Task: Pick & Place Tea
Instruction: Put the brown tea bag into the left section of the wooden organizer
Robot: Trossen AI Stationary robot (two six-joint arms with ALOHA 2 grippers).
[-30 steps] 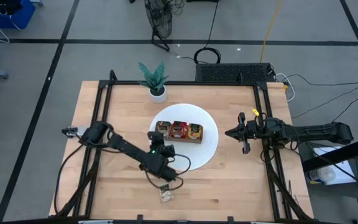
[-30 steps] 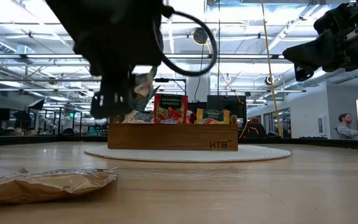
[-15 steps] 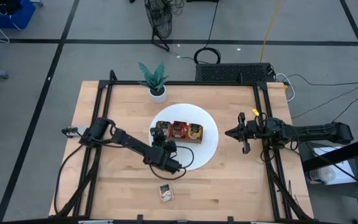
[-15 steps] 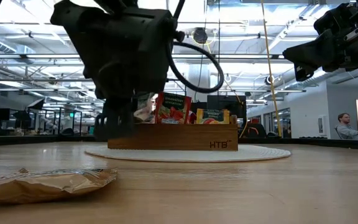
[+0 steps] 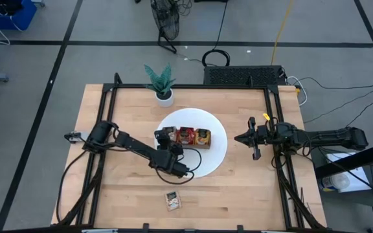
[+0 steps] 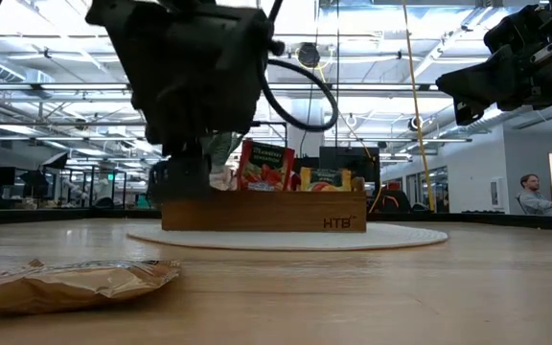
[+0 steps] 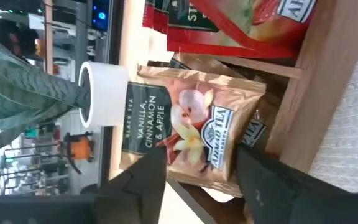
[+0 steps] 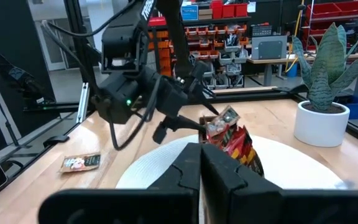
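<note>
Tray (image 5: 185,145) on mat (image 5: 216,155); sachet (image 5: 171,200) before it.

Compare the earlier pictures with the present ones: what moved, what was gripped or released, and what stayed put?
The left gripper carried a beige sachet to the tray and opened above its left compartment. The right gripper and the loose sachet stayed put.

Left tool (image 5: 168,141) sits at the wooden tray's (image 5: 207,145) left end; one beige sachet (image 5: 172,200) lies apart near the table edge
</note>
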